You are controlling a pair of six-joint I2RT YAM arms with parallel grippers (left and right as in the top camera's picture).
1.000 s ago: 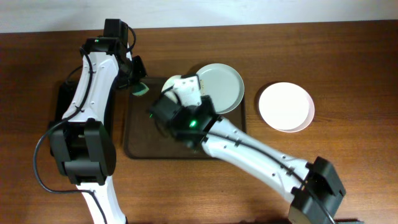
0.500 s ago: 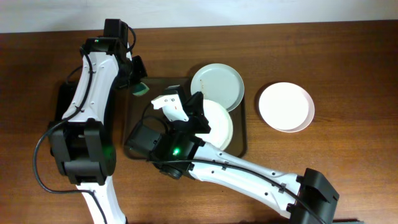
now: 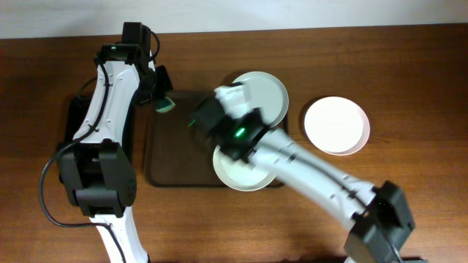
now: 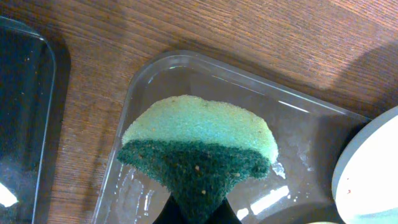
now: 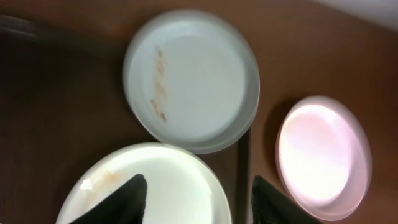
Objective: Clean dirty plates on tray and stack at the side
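The dark-brown tray (image 3: 172, 157) holds two plates. A pale mint plate (image 3: 262, 97) (image 5: 193, 78) with a brown smear sits at its back right. A white plate (image 3: 238, 174) (image 5: 168, 186) with a faint smear lies at the front, its edge over the front rim. A third, clean-looking plate (image 3: 336, 126) (image 5: 323, 152) rests on the table to the right. My right gripper (image 5: 198, 178) hangs open high above the white plate, holding nothing. My left gripper (image 4: 199, 216) is shut on a green sponge (image 4: 199, 137) (image 3: 164, 104) over the tray's back left corner (image 4: 143, 81).
A smaller black tray (image 3: 73, 117) (image 4: 25, 93) lies left of the brown one, under my left arm. My right arm crosses the table from the front right up to the tray's middle.
The right gripper has opened and let go of the white plate, which now lies nearer the tray's front. The right wrist has swung back and to the right. The left arm has not moved.
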